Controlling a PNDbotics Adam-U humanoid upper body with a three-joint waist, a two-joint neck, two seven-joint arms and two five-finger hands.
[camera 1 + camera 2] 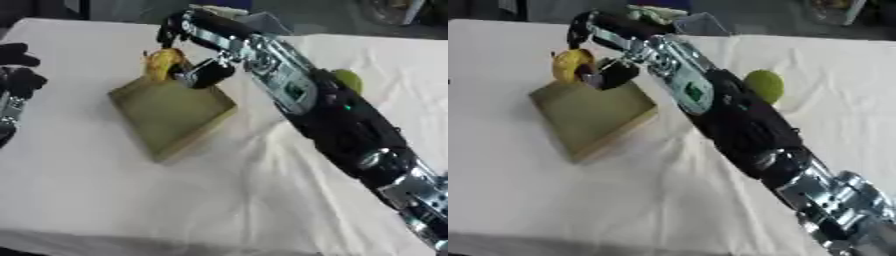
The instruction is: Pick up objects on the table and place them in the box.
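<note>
In the left eye view the table (pixel 131 200), under a white cloth, has a broad bare stretch across its near half and down its left side, while the far edge runs along the top of the picture against a dark background. The box (pixel 171 115), a shallow olive-tan tray set cornerwise, sits left of centre with free cloth on its near and left sides. The right arm (pixel 341 125) comes in from the lower right corner and crosses the table diagonally, taking up most of the right half. Its right hand (pixel 197 55) is at the box's far corner, fingers curled around a yellow object (pixel 160 62) (rounded, its kind unclear), which is held over that corner's rim. The left hand (pixel 16 70) shows at the left edge, dark, well apart from the box; whether its fingers are open cannot be told. In the right eye view a green ball (pixel 765 85) lies on the cloth just beside the arm's far side, with open cloth beyond it toward the right edge. A clear container (pixel 702 22) stands near the far edge behind the hand.
</note>
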